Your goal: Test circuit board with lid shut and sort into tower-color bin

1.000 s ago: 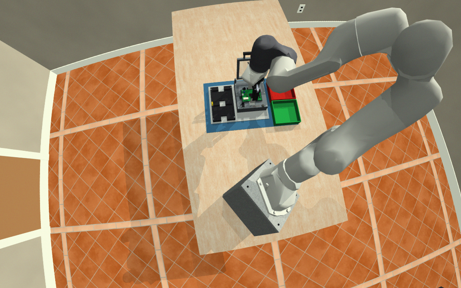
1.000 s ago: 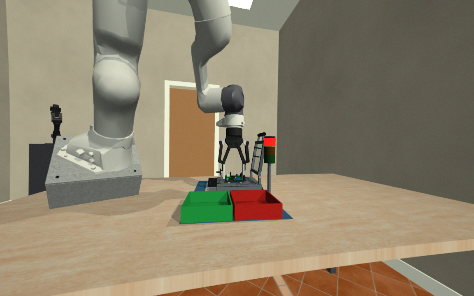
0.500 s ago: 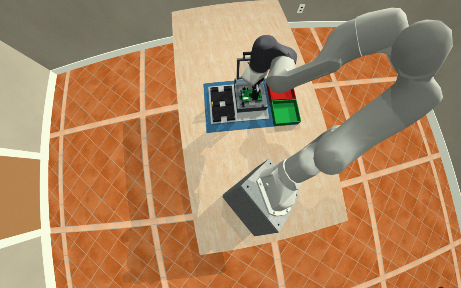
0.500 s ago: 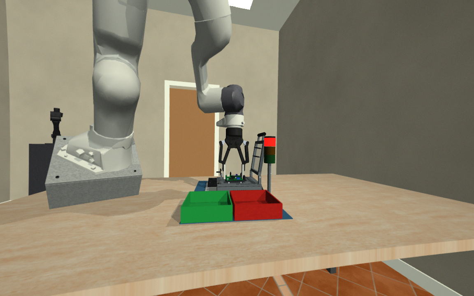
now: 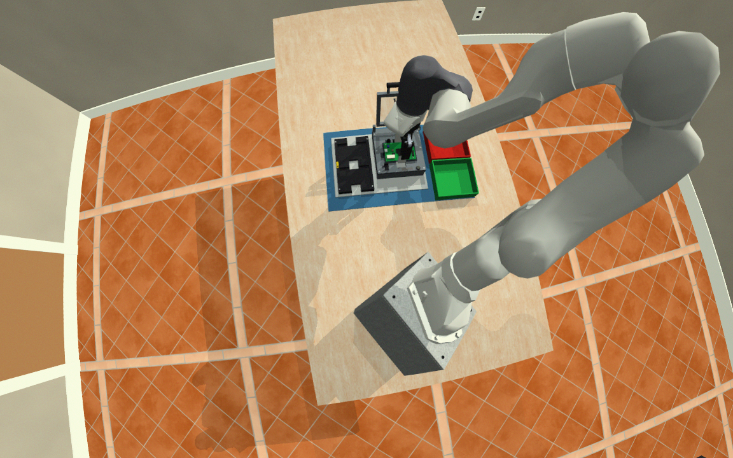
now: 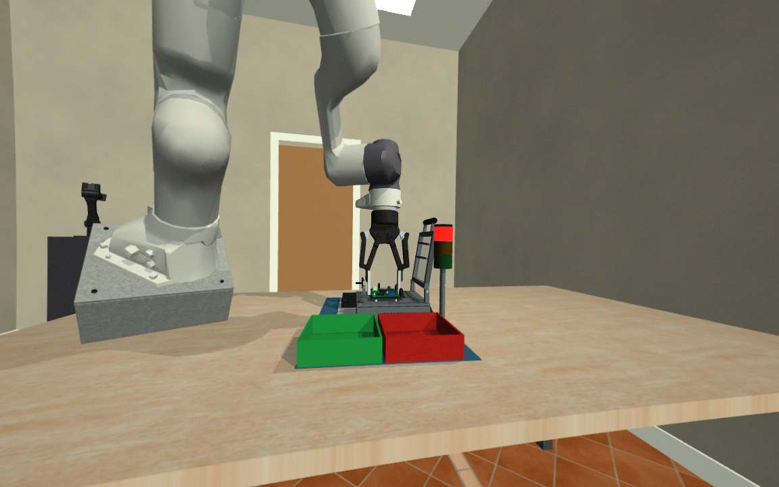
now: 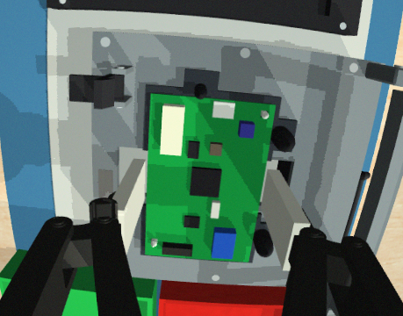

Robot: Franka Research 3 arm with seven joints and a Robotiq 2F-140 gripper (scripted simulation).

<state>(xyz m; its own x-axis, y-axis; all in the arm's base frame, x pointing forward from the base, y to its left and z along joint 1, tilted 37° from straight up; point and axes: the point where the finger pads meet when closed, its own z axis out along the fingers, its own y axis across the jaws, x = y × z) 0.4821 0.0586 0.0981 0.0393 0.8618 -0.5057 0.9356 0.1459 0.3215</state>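
The green circuit board (image 7: 207,182) (image 5: 389,153) (image 6: 383,293) lies face up on the plate of the grey tester (image 7: 78,153) (image 5: 400,180) (image 6: 392,306). Its white connector (image 7: 172,130) is at the end near the lone black post (image 7: 199,88) and the latch hook (image 7: 102,90). The lid (image 6: 421,260) (image 7: 389,170) stands open and upright. My gripper (image 7: 205,183) (image 6: 385,283) (image 5: 400,147) is open and low over the tester. Its pads straddle the board's two long edges, close beside them. The signal tower (image 6: 443,234) shows red.
The red bin (image 6: 422,345) (image 5: 448,151) and the green bin (image 6: 337,351) (image 5: 454,179) stand side by side next to the tester. The black tray (image 5: 336,165) lies on the tester's other side. All sit on a blue mat (image 5: 352,201).
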